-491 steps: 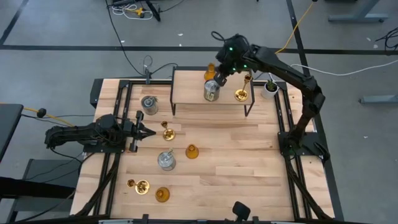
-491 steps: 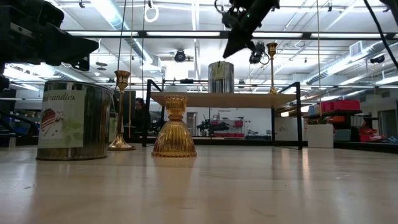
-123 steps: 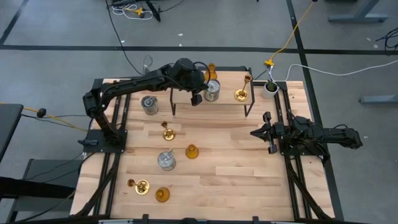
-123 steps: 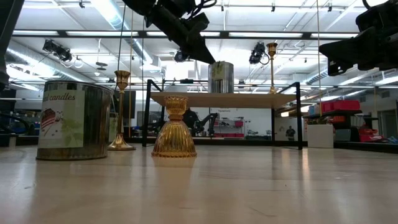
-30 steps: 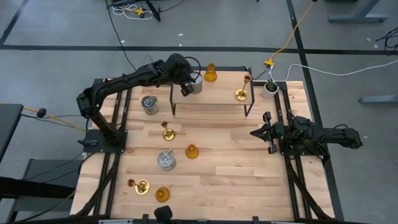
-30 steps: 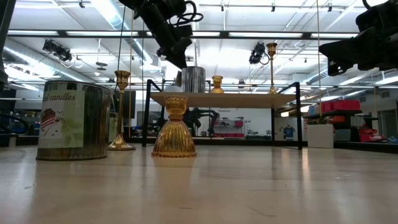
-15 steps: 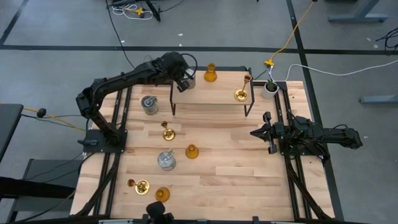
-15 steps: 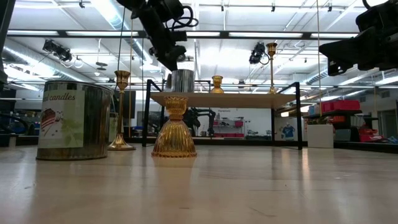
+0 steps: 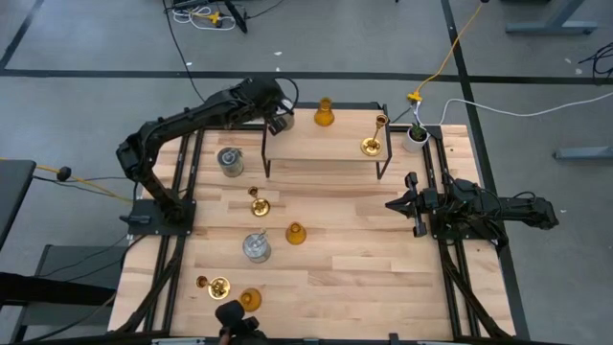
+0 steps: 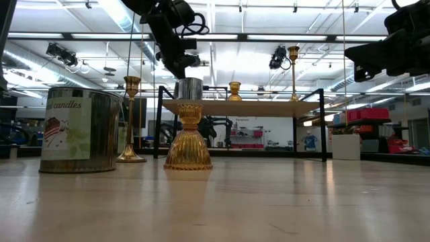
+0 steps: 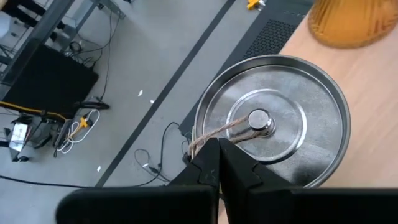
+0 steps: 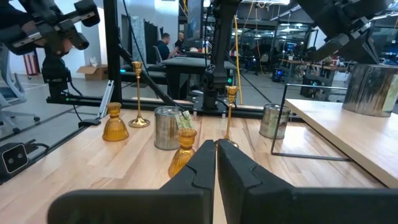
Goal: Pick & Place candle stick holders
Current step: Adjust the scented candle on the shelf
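At the shelf's far-left corner, my left gripper [image 9: 279,121] has jaws clamped on the wick of the silvery holder [image 11: 272,124], which hangs straight below them, axis upright, low over the shelf [image 9: 326,144] edge. Amber holder [image 9: 325,115] and brass holder [image 9: 372,146] stand on that shelf. My right gripper [image 9: 395,204], jaws together, waits over the counter [image 9: 364,259], well apart; left arm nearer.
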Robot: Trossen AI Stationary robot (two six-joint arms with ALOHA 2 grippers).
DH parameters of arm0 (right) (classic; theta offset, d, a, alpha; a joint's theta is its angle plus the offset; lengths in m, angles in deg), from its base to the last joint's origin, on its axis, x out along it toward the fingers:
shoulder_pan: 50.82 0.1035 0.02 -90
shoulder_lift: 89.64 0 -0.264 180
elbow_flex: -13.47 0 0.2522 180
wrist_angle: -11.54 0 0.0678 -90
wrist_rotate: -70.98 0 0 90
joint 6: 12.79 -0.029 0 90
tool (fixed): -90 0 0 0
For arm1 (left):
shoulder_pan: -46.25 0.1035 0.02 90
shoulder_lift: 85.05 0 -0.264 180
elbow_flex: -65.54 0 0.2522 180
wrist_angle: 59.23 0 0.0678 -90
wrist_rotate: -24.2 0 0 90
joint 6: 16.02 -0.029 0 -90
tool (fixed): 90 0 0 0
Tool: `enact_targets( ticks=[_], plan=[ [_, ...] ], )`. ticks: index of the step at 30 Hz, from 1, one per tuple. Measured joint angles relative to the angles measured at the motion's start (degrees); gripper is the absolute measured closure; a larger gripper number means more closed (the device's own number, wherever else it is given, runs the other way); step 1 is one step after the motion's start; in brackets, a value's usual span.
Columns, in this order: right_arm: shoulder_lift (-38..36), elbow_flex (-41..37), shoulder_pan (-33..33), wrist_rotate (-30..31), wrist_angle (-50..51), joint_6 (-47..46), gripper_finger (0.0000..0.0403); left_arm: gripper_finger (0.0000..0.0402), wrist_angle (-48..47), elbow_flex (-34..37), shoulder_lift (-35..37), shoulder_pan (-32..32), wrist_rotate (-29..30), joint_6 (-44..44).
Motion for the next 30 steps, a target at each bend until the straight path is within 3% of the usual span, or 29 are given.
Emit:
enact_targets(
  ticks=[30],
  plan=[
    [0.0, 0.0, 0.0, 0.0, 0.0, 0.0, 0.0381, 0.0392, -3.3, -0.4, -0.2, 0.2, 4.7, -2.0]
  ],
)
